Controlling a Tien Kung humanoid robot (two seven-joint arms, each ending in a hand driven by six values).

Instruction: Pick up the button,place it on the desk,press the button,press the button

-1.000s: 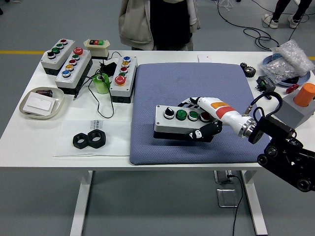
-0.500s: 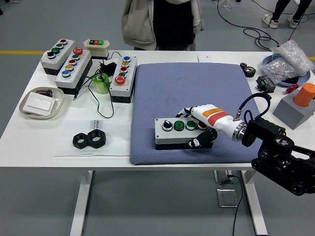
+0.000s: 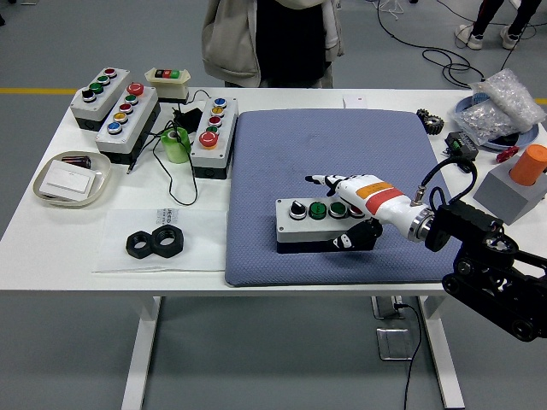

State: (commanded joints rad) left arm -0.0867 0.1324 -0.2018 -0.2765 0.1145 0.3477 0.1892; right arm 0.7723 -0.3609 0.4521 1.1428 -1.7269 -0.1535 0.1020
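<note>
Button box (image 3: 318, 225) lowered onto blue mat (image 3: 282, 154) — right hand (image 3: 355, 213) releasing it, near mat's front edge.

The white table (image 3: 282, 278) carried a large blue-grey mat (image 3: 333, 154) across its middle and right. Left of the mat stood three grey button boxes (image 3: 128, 115) side by side near the far edge, with a small cream switch unit (image 3: 167, 79) behind them and a green roll of tape (image 3: 177, 145) among black cables. A shallow beige tray (image 3: 73, 179) sat at the left edge. Nearer the front lay a clear sheet bearing two black hex nuts (image 3: 156, 243). At the far right were a black gear (image 3: 432, 120), a plate with a clear bag of small parts (image 3: 500, 107), and a grey block topped by an orange cylinder (image 3: 523, 175).
</note>
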